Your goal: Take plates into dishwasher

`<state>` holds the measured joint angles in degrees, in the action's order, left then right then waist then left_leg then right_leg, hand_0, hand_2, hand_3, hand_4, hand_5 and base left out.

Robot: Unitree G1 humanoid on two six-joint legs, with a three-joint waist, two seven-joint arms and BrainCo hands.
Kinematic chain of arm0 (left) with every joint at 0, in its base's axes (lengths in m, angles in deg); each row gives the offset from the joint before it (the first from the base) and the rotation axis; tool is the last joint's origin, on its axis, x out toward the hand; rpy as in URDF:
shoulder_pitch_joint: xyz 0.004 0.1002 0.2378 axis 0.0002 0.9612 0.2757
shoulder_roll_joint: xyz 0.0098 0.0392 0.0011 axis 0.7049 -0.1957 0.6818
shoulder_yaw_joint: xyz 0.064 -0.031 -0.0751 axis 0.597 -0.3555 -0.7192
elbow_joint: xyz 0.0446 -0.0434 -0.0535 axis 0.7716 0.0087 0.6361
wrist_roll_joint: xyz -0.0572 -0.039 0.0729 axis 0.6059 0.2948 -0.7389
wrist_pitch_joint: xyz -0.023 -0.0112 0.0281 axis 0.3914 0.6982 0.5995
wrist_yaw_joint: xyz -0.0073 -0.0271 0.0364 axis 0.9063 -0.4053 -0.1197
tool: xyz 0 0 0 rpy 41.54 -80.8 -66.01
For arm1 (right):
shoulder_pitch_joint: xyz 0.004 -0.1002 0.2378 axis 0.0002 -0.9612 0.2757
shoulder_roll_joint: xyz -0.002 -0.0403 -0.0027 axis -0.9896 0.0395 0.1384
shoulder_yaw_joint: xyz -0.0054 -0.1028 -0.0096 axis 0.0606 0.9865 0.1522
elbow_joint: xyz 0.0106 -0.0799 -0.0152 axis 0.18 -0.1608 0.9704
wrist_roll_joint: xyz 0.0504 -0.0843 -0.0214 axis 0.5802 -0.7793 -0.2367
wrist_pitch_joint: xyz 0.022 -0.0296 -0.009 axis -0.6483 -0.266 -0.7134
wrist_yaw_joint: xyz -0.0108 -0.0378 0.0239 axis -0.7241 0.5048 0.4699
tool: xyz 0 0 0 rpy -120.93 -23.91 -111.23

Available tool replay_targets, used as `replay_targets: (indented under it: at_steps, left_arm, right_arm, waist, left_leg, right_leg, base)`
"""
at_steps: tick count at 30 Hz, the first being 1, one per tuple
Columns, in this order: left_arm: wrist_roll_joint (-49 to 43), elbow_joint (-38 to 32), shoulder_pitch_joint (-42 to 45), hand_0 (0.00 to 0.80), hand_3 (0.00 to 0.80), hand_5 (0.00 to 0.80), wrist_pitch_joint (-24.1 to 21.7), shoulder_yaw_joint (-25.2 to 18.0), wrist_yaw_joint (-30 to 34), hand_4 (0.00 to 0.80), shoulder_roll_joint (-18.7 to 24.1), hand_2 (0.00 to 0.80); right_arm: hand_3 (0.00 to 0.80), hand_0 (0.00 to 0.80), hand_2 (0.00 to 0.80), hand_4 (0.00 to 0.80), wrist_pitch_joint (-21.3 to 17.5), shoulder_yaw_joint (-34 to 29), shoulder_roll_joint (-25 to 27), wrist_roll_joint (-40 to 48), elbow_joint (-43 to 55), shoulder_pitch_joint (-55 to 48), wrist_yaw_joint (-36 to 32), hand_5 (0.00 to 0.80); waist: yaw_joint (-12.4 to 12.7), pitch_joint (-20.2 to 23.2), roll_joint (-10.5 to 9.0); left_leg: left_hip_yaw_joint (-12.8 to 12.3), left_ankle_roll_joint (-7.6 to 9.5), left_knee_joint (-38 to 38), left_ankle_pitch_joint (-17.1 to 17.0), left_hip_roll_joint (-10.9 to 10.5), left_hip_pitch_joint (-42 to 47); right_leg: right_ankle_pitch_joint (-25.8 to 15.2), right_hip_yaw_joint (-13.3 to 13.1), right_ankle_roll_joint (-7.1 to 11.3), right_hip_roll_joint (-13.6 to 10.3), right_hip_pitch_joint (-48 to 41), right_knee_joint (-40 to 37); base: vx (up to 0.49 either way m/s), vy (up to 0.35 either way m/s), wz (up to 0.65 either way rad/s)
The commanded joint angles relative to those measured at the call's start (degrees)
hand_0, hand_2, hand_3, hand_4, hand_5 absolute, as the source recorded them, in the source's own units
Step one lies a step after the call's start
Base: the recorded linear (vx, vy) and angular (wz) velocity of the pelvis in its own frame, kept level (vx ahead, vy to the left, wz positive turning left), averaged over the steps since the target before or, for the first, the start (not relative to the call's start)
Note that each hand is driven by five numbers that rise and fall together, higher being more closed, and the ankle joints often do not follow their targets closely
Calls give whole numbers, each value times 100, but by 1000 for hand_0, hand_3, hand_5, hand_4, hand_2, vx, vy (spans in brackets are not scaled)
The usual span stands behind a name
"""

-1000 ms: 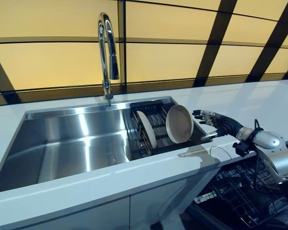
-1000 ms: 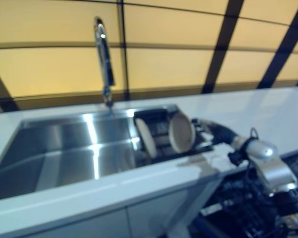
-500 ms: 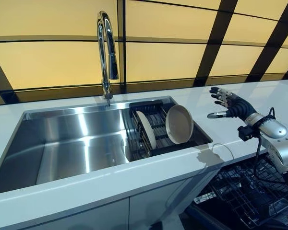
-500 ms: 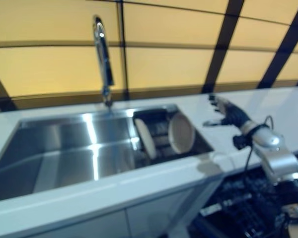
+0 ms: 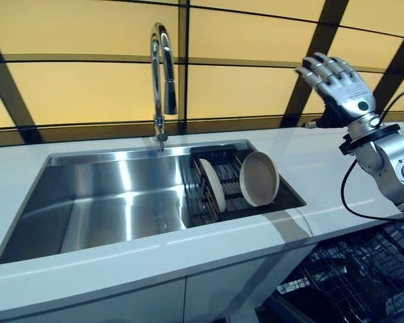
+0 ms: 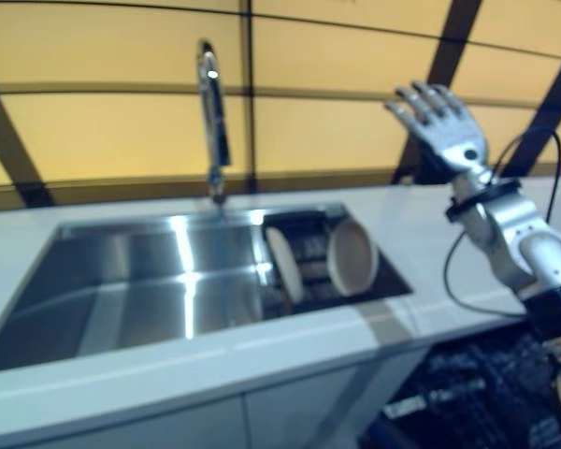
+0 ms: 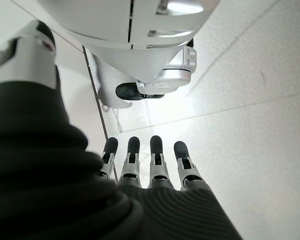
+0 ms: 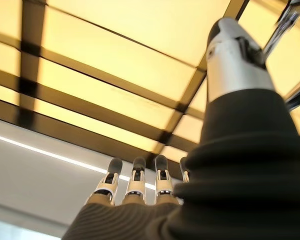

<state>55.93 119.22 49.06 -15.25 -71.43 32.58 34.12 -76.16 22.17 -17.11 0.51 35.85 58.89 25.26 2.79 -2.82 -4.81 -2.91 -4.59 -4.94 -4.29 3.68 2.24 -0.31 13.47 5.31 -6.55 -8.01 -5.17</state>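
Note:
Two cream plates stand on edge in a dark rack (image 5: 223, 161) at the right end of the steel sink (image 5: 108, 195): a thin one (image 5: 213, 184) seen edge-on and a rounder one (image 5: 258, 178) leaning beside it. My right hand (image 5: 337, 82) is raised high above the counter, well right of and above the plates, its fingers (image 8: 136, 179) straight and spread, holding nothing. My left hand (image 7: 155, 170) shows only in its wrist view, hanging over the floor with straight fingers and nothing in it. The dishwasher's wire rack (image 5: 353, 276) is pulled out at lower right.
A tall chrome faucet (image 5: 163, 81) rises behind the sink. White countertop (image 5: 155, 262) runs around the sink and off to the right (image 5: 337, 161). Yellow wall panels with dark bars stand behind.
My right hand has risen from beside the round plate at rack height to well above the counter, fingers still spread. The camera has shifted, moving the whole scene slightly right. The plates have not moved.

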Motion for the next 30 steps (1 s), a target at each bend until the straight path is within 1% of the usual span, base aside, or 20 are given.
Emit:
replay_targets:
  at_steps: [1, 2, 4, 5, 7, 9, 18, 21, 22, 23, 24, 25, 26, 27, 28, 29, 30]
  left_arm:
    - [-186, 329, -175, 0, 0, 0, 108, 316, 62, 0, 177, 0]
    - [-200, 329, -173, 0, 0, 0, 99, 308, 78, 0, 190, 0]
    - [-195, 334, -181, 0, 0, 0, 91, 314, 95, 0, 200, 0]
    - [-185, 334, -196, 0, 0, 0, 85, 316, 113, 0, 207, 0]
    - [-189, 326, -179, 0, 0, 0, 33, 331, 138, 0, 203, 0]
    - [-197, 312, -179, 0, 0, 0, 23, 342, 158, 0, 192, 0]
    - [-216, 243, -136, 0, 0, 0, -8, 338, 193, 0, 209, 0]
    - [-228, 238, -130, 0, 0, 0, -17, 323, 212, 0, 239, 0]
    - [-233, 236, -122, 0, 0, 0, -23, 316, 215, 0, 243, 0]
    - [-225, 243, -122, 0, 0, 0, -30, 311, 214, 0, 241, 0]
    - [-224, 246, -123, 0, 0, 0, -33, 310, 213, 0, 244, 0]
    - [-207, 279, -148, 0, 0, 0, -40, 290, 231, 0, 251, 0]
    - [-205, 306, -171, 0, 0, 0, -48, 274, 245, 0, 256, 0]
    - [-202, 316, -178, 0, 0, 0, -53, 273, 248, 0, 256, 0]
    - [-157, 403, -238, 0, 0, 0, -93, 294, 251, 0, 237, 0]
    - [-139, 441, -257, 0, 0, 0, -122, 311, 258, 0, 228, 0]
    - [-138, 463, -265, 0, 0, 0, -143, 325, 259, 0, 216, 0]
  right_arm:
    - [0, 0, 0, 0, -92, 346, 362, 269, -411, 529, -66, 0]
    - [0, 0, 0, 0, -32, 391, 366, 509, -535, 536, -205, 0]
    - [0, 0, 0, 0, -85, 401, 345, 451, -681, 520, -104, 0]
    - [0, 0, 0, 0, -171, 424, 328, 225, -763, 544, 77, 0]
    - [0, 0, 0, 0, -205, 484, 313, -145, -839, 566, 269, 0]
    - [0, 0, 0, 0, -233, 529, 306, -291, -877, 578, 366, 0]
    - [0, 0, 0, 0, -533, 796, 426, -1197, -940, 506, 337, 0]
    - [0, 0, 0, 0, -576, 877, 490, -1151, -977, 517, 121, 0]
    - [0, 0, 0, 0, -514, 871, 482, -661, -1015, 489, -248, 0]
    - [0, 0, 0, 0, -308, 814, 428, 159, -1045, 424, -840, 0]
    - [0, 0, 0, 0, -120, 784, 410, 705, -1045, 394, -1052, 0]
    - [0, 0, 0, 0, 331, 519, 264, 1917, -1109, 205, -1599, 0]
    - [0, 0, 0, 0, 588, 352, 157, 2564, -1221, 102, -1882, 0]
    - [0, 0, 0, 0, 635, 307, 126, 2679, -1254, 75, -1970, 0]
    - [0, 0, 0, 0, 961, -8, -171, 3500, -1618, -6, -2331, 0]
    - [0, 0, 0, 0, 1199, -155, -326, 3812, -1800, -34, -2369, 0]
    - [0, 0, 0, 0, 1305, -240, -425, 3977, -1922, -42, -2407, 0]
  waist:
    - [267, 193, -32]
    - [270, 188, -38]
    - [270, 175, -41]
    - [273, 166, -38]
    - [292, 159, -37]
    - [307, 155, -32]
    - [322, 155, -44]
    - [315, 149, -51]
    - [311, 144, -52]
    - [300, 141, -50]
    - [297, 140, -53]
    - [264, 115, -46]
    - [245, 96, -45]
    - [239, 90, -44]
    - [214, 55, -28]
    - [212, 38, -18]
    - [214, 29, -12]
  left_leg:
    - [-13, 93, 13, 370, -42, 263]
    - [-7, 92, 10, 365, -40, 259]
    - [-5, 86, 7, 360, -32, 257]
    - [-3, 79, 7, 349, -26, 256]
    - [4, 79, 5, 347, -23, 252]
    - [9, 78, 3, 344, -18, 248]
    - [29, 78, -3, 341, -23, 214]
    - [19, 74, -6, 341, -15, 211]
    - [24, 74, -6, 342, -18, 211]
    - [23, 71, -6, 337, -18, 207]
    - [23, 69, -6, 335, -18, 206]
    - [7, 55, -6, 330, -4, 214]
    - [1, 50, -6, 335, -1, 225]
    - [-2, 48, -6, 337, 0, 230]
    - [-24, 31, -6, 337, 11, 258]
    - [-38, 23, -6, 337, 17, 273]
    - [-45, 19, -6, 338, 22, 282]
  right_leg:
    - [-194, -28, 186, -61, 121, 37]
    - [-196, -24, 184, -60, 123, 38]
    - [-200, -18, 184, -60, 126, 37]
    - [-206, -14, 184, -59, 129, 39]
    - [-206, 0, 186, -60, 126, 34]
    - [-205, 13, 188, -61, 122, 29]
    - [-191, 34, 191, -55, 137, 24]
    - [-197, 37, 195, -52, 147, 24]
    - [-196, 32, 193, -49, 146, 22]
    - [-200, 26, 191, -47, 150, 20]
    - [-202, 24, 191, -47, 151, 19]
    - [-206, 2, 185, -46, 151, 19]
    - [-207, -14, 174, -44, 150, 22]
    - [-207, -18, 171, -43, 150, 23]
    - [-218, -28, 157, -43, 136, 19]
    - [-219, -26, 148, -45, 125, 18]
    - [-219, -25, 142, -47, 119, 17]
  base:
    - [-12, 8, 6]
    - [-12, 7, 4]
    - [-6, 2, 2]
    - [-13, 5, 4]
    - [-14, 2, 7]
    - [-14, 0, 7]
    - [-9, 1, 2]
    - [0, 0, 0]
    - [0, 0, 0]
    - [0, 0, 0]
    - [0, 0, 0]
    - [0, 0, 0]
    - [0, 0, 0]
    - [0, 0, 0]
    - [0, 0, 0]
    - [0, 0, 0]
    - [0, 0, 0]
